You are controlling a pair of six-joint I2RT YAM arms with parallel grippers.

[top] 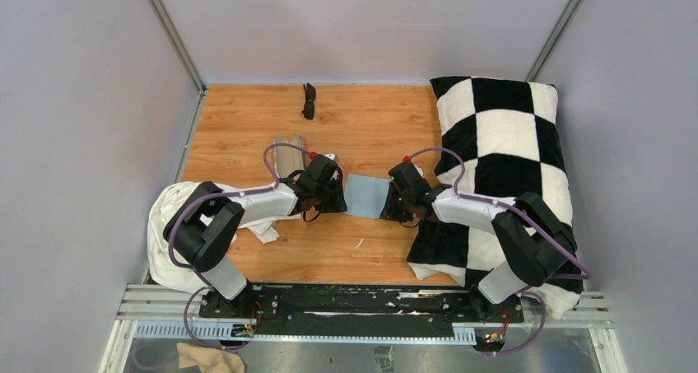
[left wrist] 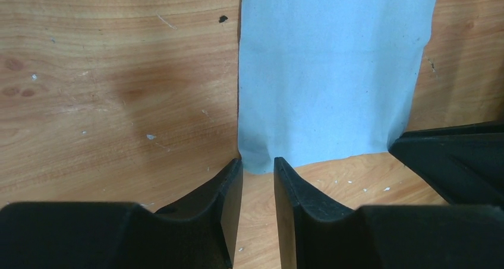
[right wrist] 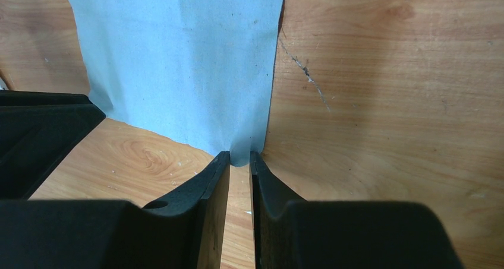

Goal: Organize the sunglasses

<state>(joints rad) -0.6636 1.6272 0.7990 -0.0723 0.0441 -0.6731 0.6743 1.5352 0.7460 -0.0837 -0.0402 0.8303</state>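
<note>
The sunglasses (top: 309,100), a small, folded, all-black pair, are lying at the far edge of the table (top: 247,126), well apart from both arms. The right gripper (right wrist: 239,157) is pinching one corner of the blue cloth (right wrist: 178,61). The left gripper (left wrist: 257,165) is straddling another corner, jaws narrowly parted, and I cannot tell whether it is gripping.
</note>
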